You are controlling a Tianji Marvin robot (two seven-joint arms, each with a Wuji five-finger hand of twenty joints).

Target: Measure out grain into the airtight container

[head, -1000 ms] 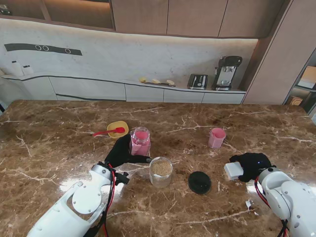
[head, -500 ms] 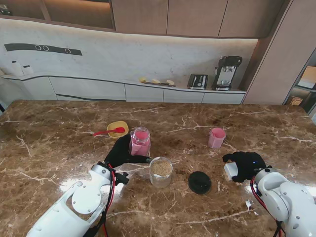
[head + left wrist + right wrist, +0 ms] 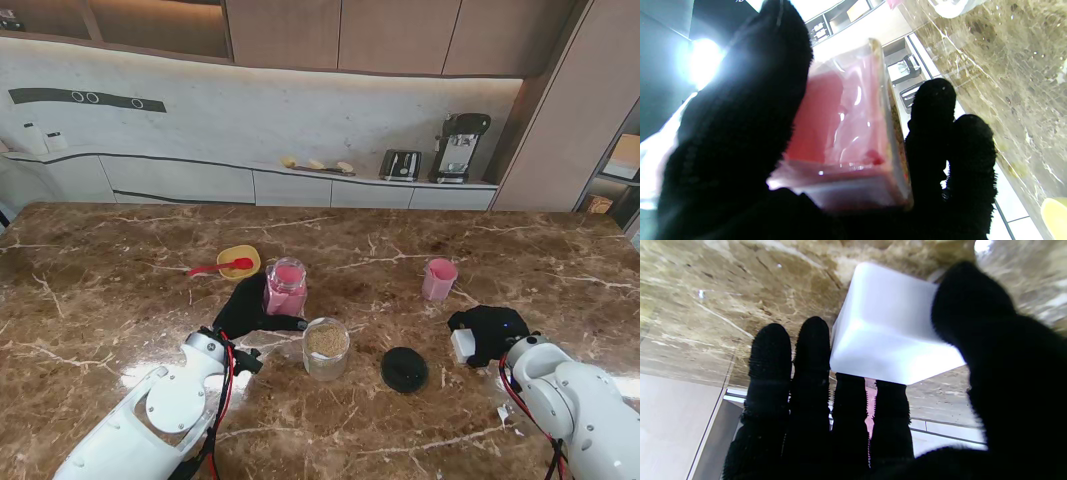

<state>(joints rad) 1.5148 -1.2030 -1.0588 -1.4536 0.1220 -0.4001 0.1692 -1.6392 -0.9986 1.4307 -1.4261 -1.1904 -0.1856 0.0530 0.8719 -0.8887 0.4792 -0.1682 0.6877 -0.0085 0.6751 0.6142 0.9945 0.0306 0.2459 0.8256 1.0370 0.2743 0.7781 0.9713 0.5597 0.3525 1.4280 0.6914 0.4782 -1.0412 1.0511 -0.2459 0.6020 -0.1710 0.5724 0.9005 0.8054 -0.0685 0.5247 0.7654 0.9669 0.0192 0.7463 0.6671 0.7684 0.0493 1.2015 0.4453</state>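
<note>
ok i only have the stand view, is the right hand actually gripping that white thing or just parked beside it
observer: Gripping, as far as I can see. In the right wrist view the right hand has its thumb against one side of the white box, and its fingers press the opposite side.
operator: and the left one on the pink jar, same deal
observer: Yes. The left wrist view shows the pink jar wedged in the left hand, thumb on one side and two fingertips showing on the other, with no gap visible.
</note>
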